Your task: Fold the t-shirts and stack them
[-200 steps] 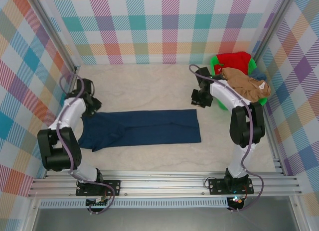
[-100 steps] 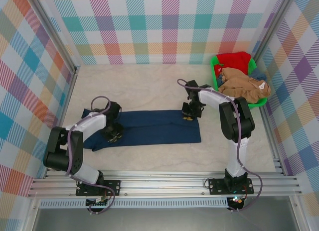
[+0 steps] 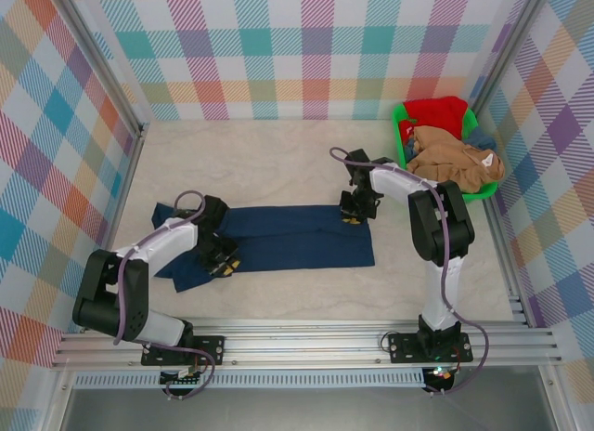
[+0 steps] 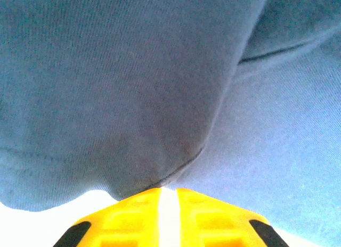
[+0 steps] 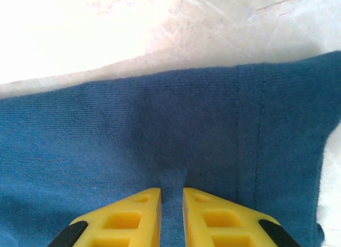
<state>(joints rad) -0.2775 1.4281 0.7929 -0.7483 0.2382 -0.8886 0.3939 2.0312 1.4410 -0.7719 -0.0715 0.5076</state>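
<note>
The navy t-shirt [image 3: 297, 238] lies as a long folded strip across the middle of the table. My left gripper [image 3: 223, 261] is low over its lower-left part. In the left wrist view its yellow fingers [image 4: 128, 215] stand almost together, and a fold of navy t-shirt [image 4: 133, 98] is gathered at the left gripper [image 4: 161, 189]. My right gripper [image 3: 353, 215] sits on the shirt's upper right edge. In the right wrist view the navy t-shirt [image 5: 160, 130] puckers into the narrow gap of the right gripper [image 5: 171, 189]. Tan [image 3: 455, 162] and red [image 3: 436, 112] t-shirts lie heaped at the right.
The bright green basket [image 3: 399, 138] holding the heaped shirts stands in the far right corner against the plaid wall. Bare sandy table [image 3: 260, 162] stretches behind the navy shirt and along its near side [image 3: 306, 296]. A metal rail [image 3: 297, 343] runs along the near edge.
My left gripper came from the shirt's upper left corner down to its lower-left part and closed there. My right gripper came down from beside the basket onto the shirt's upper right edge.
</note>
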